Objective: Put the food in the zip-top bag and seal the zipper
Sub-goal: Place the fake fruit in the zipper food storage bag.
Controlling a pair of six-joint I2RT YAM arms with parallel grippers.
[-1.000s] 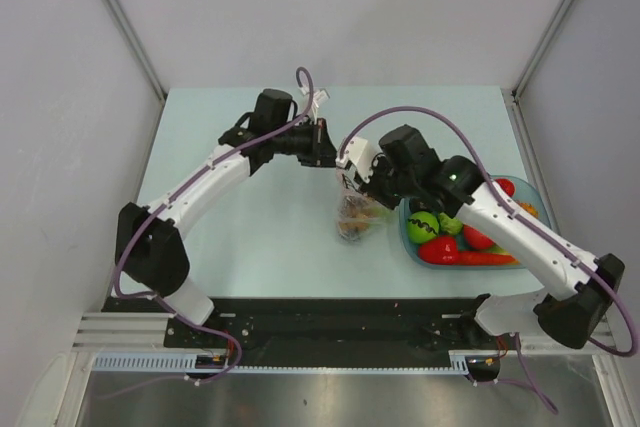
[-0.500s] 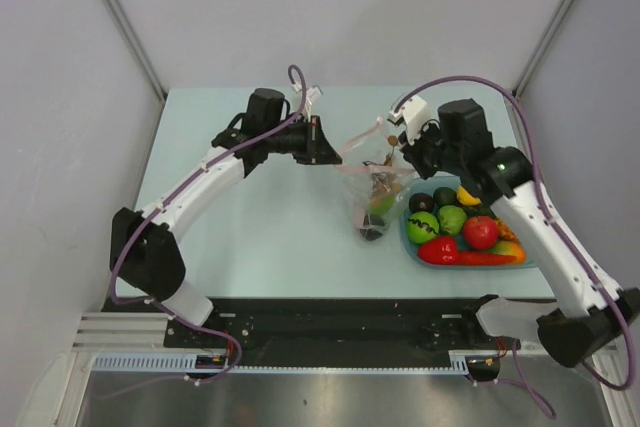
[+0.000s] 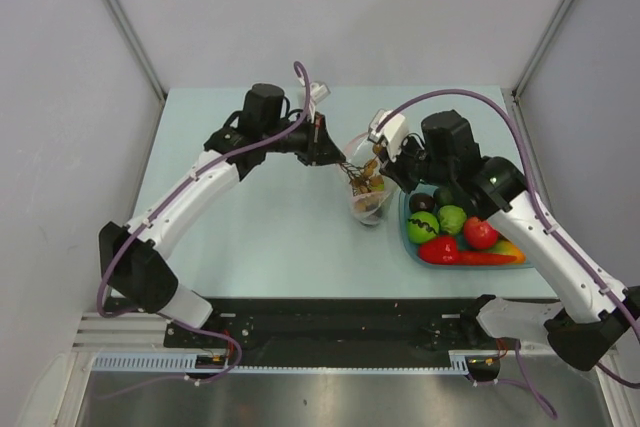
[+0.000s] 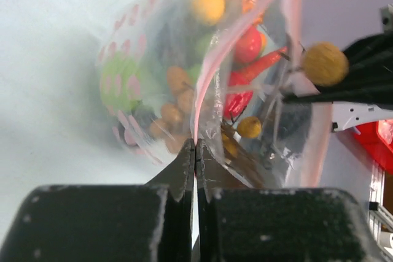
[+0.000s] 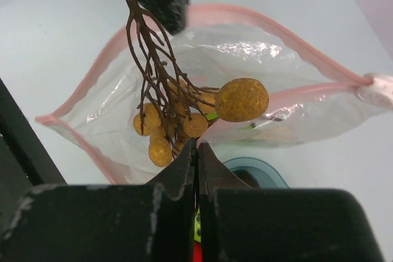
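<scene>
The clear zip-top bag (image 3: 368,195) hangs over the table between my two grippers, its mouth held apart. My left gripper (image 3: 328,154) is shut on the far side of the pink zipper (image 4: 206,84). On the near rim of that zipper (image 5: 270,26), my right gripper (image 5: 197,146) is shut too. A longan cluster (image 5: 175,118) pokes its stems up out of the bag's mouth. Through the plastic in the left wrist view I see more food: a yellow lemon (image 4: 207,2) and a green piece (image 4: 118,84). The bag's bottom is near the table.
A light blue tray (image 3: 404,219) lies right of the bag, with a green ball (image 3: 422,227), a red fruit (image 3: 480,232) and a red pepper (image 3: 440,250) in it. My right arm (image 3: 530,222) stretches over the tray. Grey walls close in the table.
My right gripper swung up and to the right with the bag's rim, then came back a little left. The bag's mouth opened wider. The left gripper rose a little.
</scene>
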